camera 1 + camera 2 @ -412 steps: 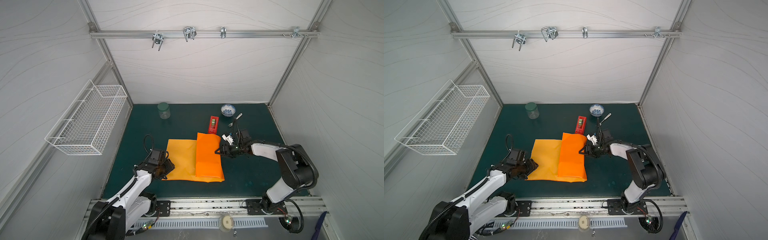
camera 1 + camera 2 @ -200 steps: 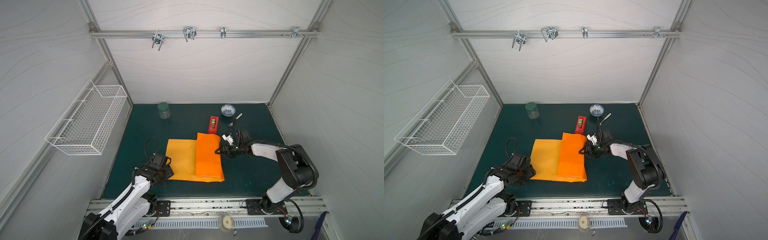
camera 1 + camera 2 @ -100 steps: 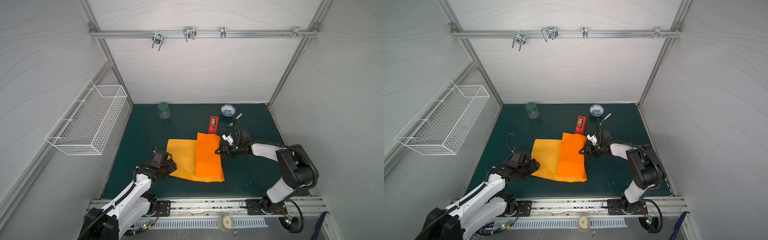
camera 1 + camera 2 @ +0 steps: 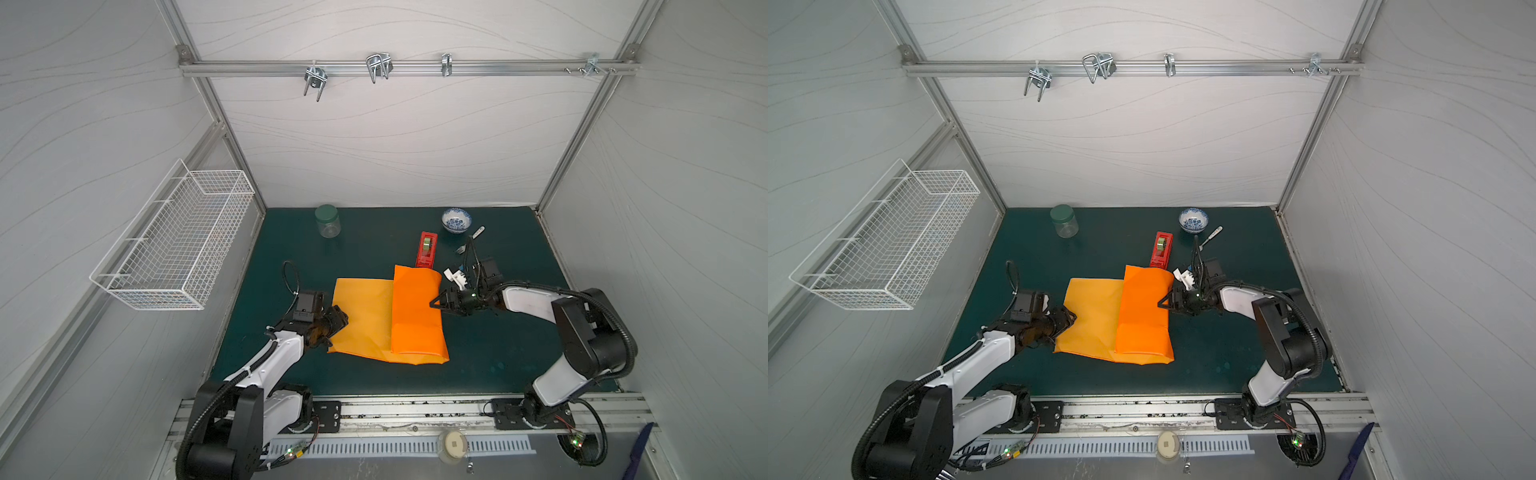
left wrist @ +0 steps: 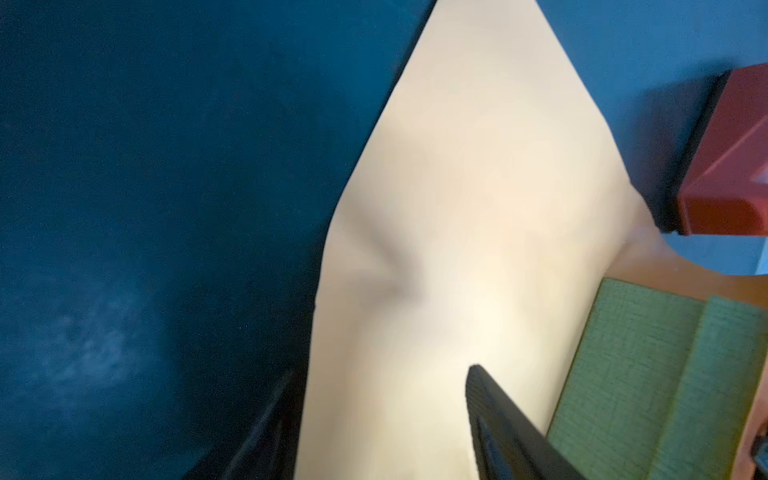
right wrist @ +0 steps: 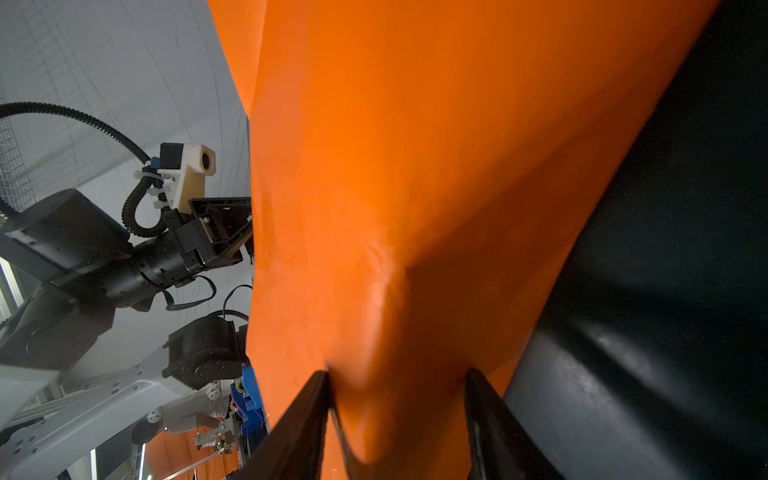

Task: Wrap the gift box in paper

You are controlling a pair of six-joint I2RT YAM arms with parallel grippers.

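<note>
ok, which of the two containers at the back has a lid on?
The clear jar at the back left, capped with a dark green lid. The blue-and-white bowl, near the red tape dispenser, is open-topped.

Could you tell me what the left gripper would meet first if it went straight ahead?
The paper, its edge between the jaws of the left gripper; beyond, probably the gift box.

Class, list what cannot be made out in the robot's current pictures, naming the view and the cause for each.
- Olive-green cardboard gift box: hidden under the folded bright orange paper sheet in both top views; cropped by the frame in the left wrist view.
- Right hand: in the right wrist view the paper fills its grip, hiding what lies beneath.
- Red plastic tape dispenser: blurred and cropped in the left wrist view.
</note>
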